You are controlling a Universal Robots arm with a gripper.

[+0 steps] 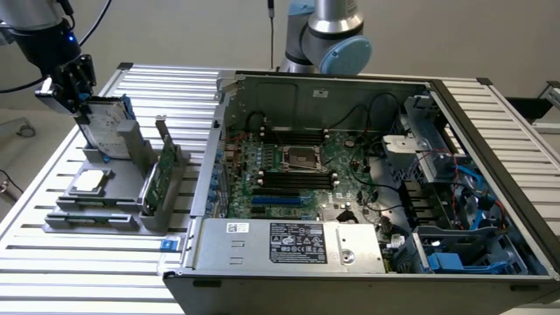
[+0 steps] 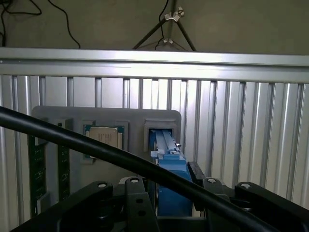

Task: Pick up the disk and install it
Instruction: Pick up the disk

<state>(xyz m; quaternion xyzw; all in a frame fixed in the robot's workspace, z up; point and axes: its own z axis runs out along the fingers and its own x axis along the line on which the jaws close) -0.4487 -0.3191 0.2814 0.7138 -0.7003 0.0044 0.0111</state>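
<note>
The jaws are closed on the upper edge of the disk [image 1: 109,128], 1 on each side of its blue carrier. In the wrist view the gripper [image 2: 171,174] has the carrier's blue edge between its 2 black fingers [image 2: 194,170], and both seem to press against it.

The disk stands upright on edge in a slot of the grey holder [image 1: 131,141]. The holder rests on the slatted aluminium worktop [image 1: 52,262], at the exterior view's left of the open computer case [image 1: 490,164]. The disk's lower edge looks seated in the slot, so it has been grasped but not yet lifted out.

On the same holder a square silver processor chip [image 1: 90,182] lies flat in front of the disk. A green circuit card [image 1: 156,177] stands on edge between the disk and the case.

Nothing of the installing is done. The case lies well apart from the gripper [image 1: 86,108], with its motherboard [image 1: 298,170] exposed. A bay with blue plastic fittings [image 1: 455,259] sits at its near corner on the exterior view's right. This is probably where the disk belongs, though I cannot be sure. By my reading the task is at its first step, with the lift, the carry across and the seating all left to do.
</note>
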